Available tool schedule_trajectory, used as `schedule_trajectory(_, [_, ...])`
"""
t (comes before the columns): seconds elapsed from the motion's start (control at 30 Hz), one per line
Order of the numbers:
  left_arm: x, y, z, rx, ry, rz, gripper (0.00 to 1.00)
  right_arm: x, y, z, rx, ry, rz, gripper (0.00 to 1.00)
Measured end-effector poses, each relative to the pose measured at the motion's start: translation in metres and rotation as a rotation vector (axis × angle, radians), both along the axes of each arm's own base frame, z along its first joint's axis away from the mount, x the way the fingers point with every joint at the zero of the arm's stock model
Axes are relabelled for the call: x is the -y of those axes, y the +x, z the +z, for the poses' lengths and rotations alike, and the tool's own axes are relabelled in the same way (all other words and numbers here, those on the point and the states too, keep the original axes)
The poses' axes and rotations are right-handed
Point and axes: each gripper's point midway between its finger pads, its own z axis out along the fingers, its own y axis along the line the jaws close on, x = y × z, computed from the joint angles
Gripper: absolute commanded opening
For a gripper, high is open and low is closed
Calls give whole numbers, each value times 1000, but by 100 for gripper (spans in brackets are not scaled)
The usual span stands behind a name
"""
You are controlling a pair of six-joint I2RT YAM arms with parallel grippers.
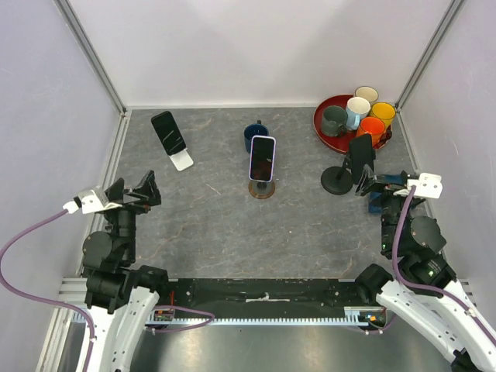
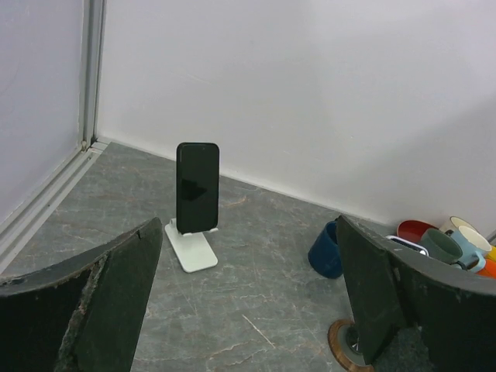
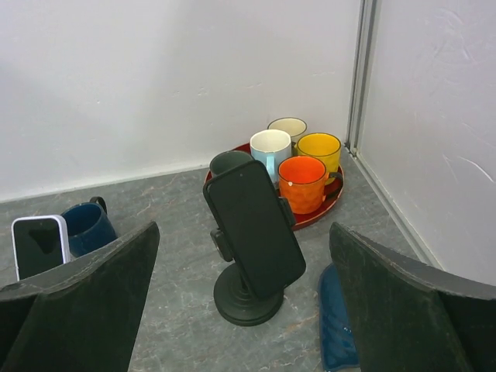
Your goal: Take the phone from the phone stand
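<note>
Right gripper (image 3: pixel 244 229): spread, nothing gripped.
Phone (image 3: pixel 256 225): held on black stand (image 3: pixel 246 298), just ahead, framed between its 2 fingers (image 3: pixel 85 310), untouched.
Left gripper (image 2: pixel 248 225): spread.

The worktop (image 1: pixel 209 221) looks like grey stone-patterned laminate, matt, veined with paler streaks. At ten o'clock, the phone (image 2: pixel 197 186) has a glossy black glass face catching a faint reflection. Its white stand (image 2: pixel 191 249) is smooth and matt; plastic or painted metal, I cannot tell. At three o'clock the second phone (image 3: pixel 254 229) shows a duller, satin black face on a matt black stand (image 3: pixel 248 304). At two o'clock the mugs (image 3: pixel 303 183) are shiny glazed ceramic on a glossy red tray (image 1: pixel 318 125). The left jaws are matt black, rough and scuffed grey along their edges.
</note>
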Motion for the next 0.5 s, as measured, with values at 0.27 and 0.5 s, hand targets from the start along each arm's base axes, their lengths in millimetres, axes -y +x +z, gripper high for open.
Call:
schedule_trajectory(0.27, [3,15,-13,-65,14,0,100,7,-9,0,47,41,2,98])
schedule_trajectory(0.5, [-2,36,-36,-180,29,45,99,9,-18,-3,86,62,32,98])
